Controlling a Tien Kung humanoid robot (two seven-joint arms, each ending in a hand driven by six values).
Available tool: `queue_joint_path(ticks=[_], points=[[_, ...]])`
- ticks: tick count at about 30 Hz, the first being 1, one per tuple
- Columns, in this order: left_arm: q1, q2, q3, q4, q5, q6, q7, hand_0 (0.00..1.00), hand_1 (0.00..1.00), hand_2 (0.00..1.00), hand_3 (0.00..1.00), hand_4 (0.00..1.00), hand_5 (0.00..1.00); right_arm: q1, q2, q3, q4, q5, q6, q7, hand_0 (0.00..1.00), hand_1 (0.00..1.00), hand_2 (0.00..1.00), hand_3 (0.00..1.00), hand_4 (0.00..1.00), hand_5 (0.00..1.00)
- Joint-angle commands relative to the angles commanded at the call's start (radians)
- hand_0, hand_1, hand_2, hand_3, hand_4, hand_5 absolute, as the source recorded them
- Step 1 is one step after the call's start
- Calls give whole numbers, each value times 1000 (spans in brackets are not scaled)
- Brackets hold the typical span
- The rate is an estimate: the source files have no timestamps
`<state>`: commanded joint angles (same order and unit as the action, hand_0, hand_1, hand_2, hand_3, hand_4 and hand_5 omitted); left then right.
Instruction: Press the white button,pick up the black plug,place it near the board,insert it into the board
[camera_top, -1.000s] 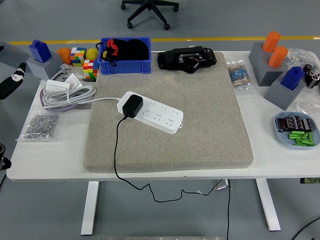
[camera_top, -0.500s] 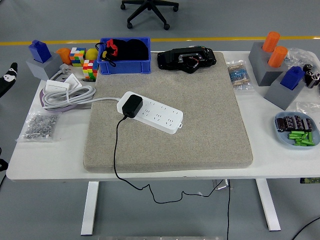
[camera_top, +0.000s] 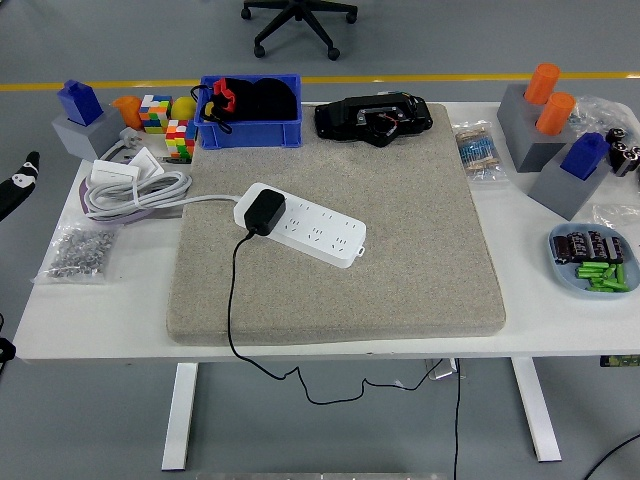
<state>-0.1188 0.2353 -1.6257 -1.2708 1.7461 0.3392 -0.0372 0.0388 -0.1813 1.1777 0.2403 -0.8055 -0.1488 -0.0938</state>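
Observation:
A white power strip (camera_top: 312, 228) lies at a slant on the beige mat (camera_top: 400, 260) in the middle of the table. The black plug (camera_top: 264, 213) sits in the strip's left end, and its black cable (camera_top: 232, 300) runs down over the mat and off the table's near edge. I cannot make out the white button at this size. Only a small part of my left hand (camera_top: 18, 183) shows at the far left edge, beyond the table and well away from the strip. My right hand is out of view.
A blue bin (camera_top: 250, 128) and a black device (camera_top: 373, 117) stand at the mat's far edge. Left of the mat lie a coiled white cable (camera_top: 130, 190), a bag of screws (camera_top: 75, 252) and colour cubes (camera_top: 157, 112). Grey blocks (camera_top: 530, 135) and a blue plate (camera_top: 558, 268) are on the right.
My left hand has pulled back toward the left edge and dropped a little lower. The plug and the power strip have not moved.

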Motion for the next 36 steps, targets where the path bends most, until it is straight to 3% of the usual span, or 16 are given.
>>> queue_joint_path(ticks=[8, 16, 36], points=[[30, -5, -4, -4, 3, -8, 8, 901, 901, 887, 847, 736, 377, 10, 14, 10, -3, -7, 8, -7, 619, 564, 604, 547, 642, 320], [54, -7, -2, -8, 10, -19, 20, 901, 900, 888, 847, 737, 378, 13, 20, -52, -30, 15, 13, -20, 639, 578, 605, 548, 643, 322], [34, 10, -10, -20, 2, -21, 24, 903, 898, 891, 844, 733, 351, 49, 19, -139, -56, 67, 16, -25, 633, 572, 608, 547, 644, 322]])
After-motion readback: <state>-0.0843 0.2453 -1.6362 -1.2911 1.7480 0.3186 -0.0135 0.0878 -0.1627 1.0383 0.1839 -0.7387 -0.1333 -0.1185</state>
